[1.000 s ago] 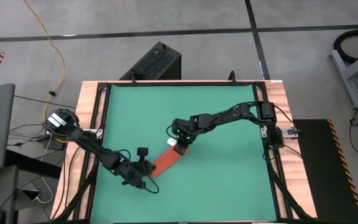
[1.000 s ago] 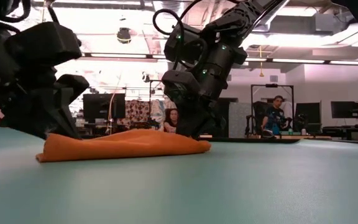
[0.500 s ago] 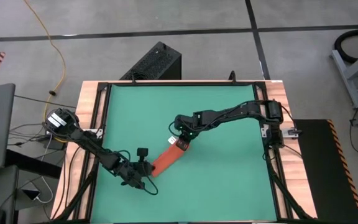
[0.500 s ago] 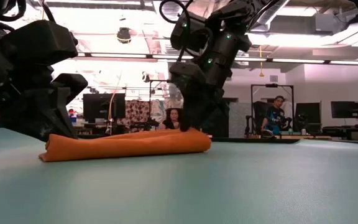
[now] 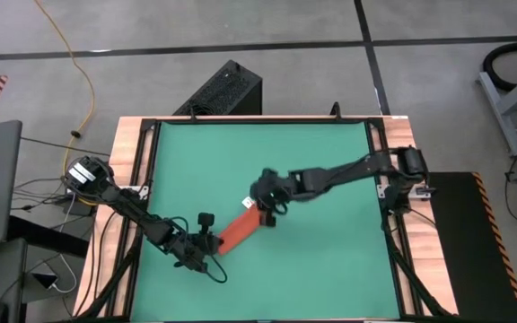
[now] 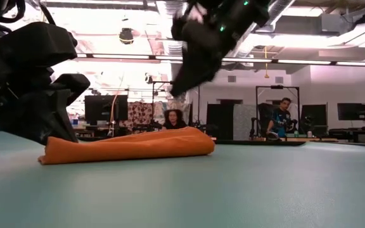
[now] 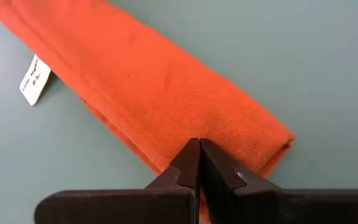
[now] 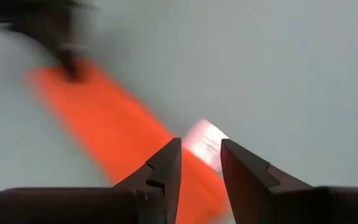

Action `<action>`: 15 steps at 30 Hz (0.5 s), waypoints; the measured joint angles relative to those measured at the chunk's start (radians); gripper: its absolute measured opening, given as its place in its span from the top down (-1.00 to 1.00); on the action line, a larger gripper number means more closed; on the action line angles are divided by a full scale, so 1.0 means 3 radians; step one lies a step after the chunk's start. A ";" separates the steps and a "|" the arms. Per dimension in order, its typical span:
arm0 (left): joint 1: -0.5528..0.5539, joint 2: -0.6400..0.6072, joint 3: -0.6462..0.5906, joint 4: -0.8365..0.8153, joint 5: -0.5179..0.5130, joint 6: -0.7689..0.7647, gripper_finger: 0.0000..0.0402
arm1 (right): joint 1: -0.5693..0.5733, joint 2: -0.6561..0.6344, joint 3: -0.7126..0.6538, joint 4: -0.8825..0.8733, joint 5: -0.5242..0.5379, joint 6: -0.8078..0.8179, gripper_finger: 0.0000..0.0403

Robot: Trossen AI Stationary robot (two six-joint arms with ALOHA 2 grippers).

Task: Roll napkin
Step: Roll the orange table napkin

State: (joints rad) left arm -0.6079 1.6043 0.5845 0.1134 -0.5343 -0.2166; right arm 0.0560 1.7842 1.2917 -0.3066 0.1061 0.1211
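I see the napkin [image 5: 240, 230] lying as a narrow orange-red roll on the green tabletop [image 5: 330, 269], a little toward the left and front edges from the middle, running diagonally. Its small white tag [image 7: 35, 79] sticks out along one long edge near the end farther from the left arm. My left gripper [image 7: 199, 155] sits low at the roll's front-left end, its two dark fingers pressed together with their tips right at the cloth's edge; I cannot tell whether any cloth is caught between them. My right gripper [image 8: 196, 163] hangs in the air above the roll's other end, clear of the cloth in the low view, with its fingers slightly apart and holding nothing.
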 joint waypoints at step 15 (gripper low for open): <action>0.0038 -0.0009 0.0011 -0.0590 0.0050 0.0747 1.00 | -0.0066 0.0016 -0.1205 0.1636 -0.0274 0.0071 0.50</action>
State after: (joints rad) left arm -0.5965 1.6016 0.5877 -0.0635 -0.5194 0.0074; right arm 0.0362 1.7889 0.9302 0.1842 0.0238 0.1424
